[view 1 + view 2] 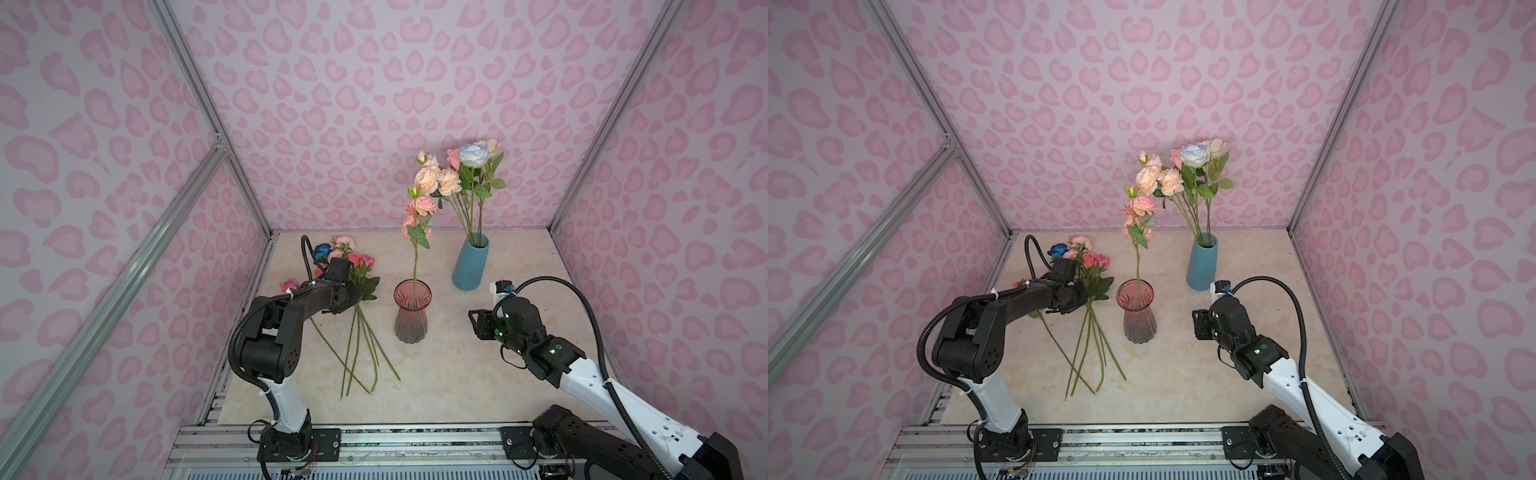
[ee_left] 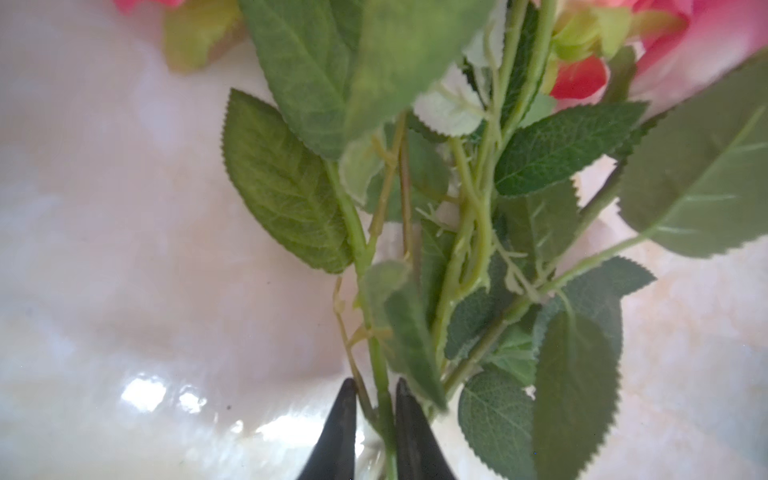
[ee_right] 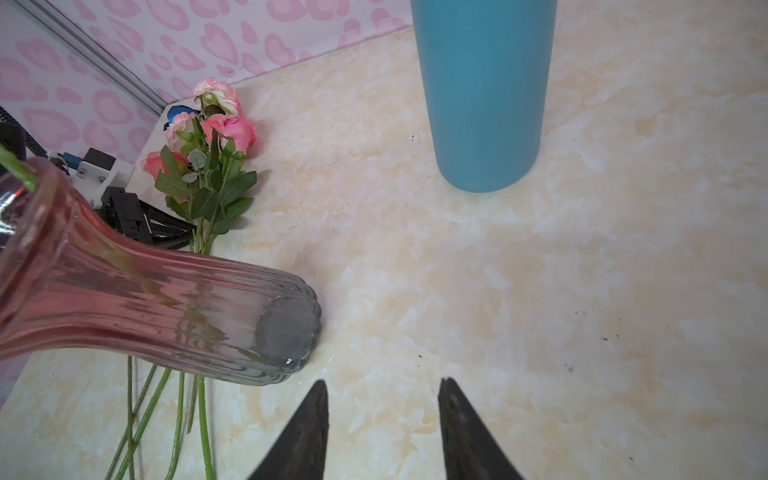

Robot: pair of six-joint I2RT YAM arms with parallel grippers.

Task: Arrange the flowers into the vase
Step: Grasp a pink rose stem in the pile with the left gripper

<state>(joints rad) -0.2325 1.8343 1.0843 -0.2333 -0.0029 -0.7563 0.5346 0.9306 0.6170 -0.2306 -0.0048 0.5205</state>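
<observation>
A bunch of flowers (image 1: 349,266) (image 1: 1086,262) lies on the marble table at the left: pink and coral blooms, one deep blue, long stems fanning toward the front. My left gripper (image 2: 376,384) is down on this bunch, its jaws closing on a green stem (image 2: 380,374) just below the leaves. A ribbed pink glass vase (image 1: 411,311) (image 1: 1139,316) in the middle holds one pink-flowered stem (image 1: 419,208). Right of the glass vase (image 3: 166,307) my right gripper (image 3: 382,384) (image 1: 473,322) hangs open above the table with nothing between its fingers.
A blue vase (image 1: 469,266) (image 3: 486,95) stands behind my right gripper and holds peach, pink and pale blue-white flowers (image 1: 457,174). Pink-patterned walls with metal posts close the table on three sides. A metal rail (image 1: 415,440) runs along the front.
</observation>
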